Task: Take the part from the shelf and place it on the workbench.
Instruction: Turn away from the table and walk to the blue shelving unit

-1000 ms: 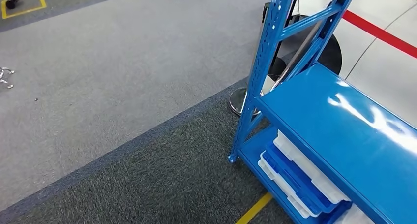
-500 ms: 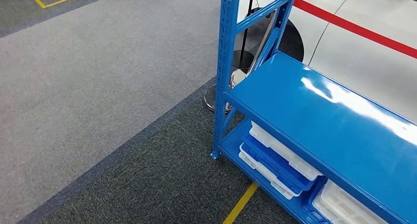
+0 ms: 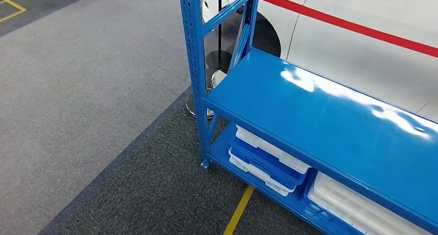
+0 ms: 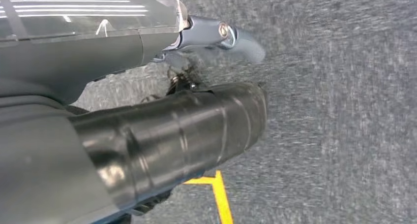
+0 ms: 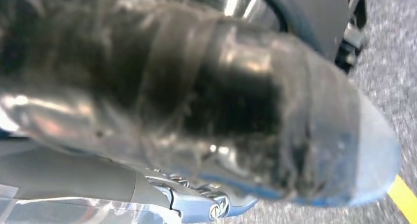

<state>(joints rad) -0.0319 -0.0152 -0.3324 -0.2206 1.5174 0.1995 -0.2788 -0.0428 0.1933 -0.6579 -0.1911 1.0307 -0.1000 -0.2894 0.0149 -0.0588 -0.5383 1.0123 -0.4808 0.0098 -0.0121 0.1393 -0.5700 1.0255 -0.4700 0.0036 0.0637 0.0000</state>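
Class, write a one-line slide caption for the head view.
Blue steel shelf rack on grey carpet, white and blue plastic trays stacked on its bottom shelf, a yellow floor line in front.

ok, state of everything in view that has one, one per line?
blue shelf rack: upright on the carpet
middle shelf: bare, glossy
stacked blue and white trays: flat on the bottom shelf, left end
white tray: flat on the bottom shelf, further right
left robot hand: hanging over the carpet, grip unclear
right robot hand: blurred, grip unclear
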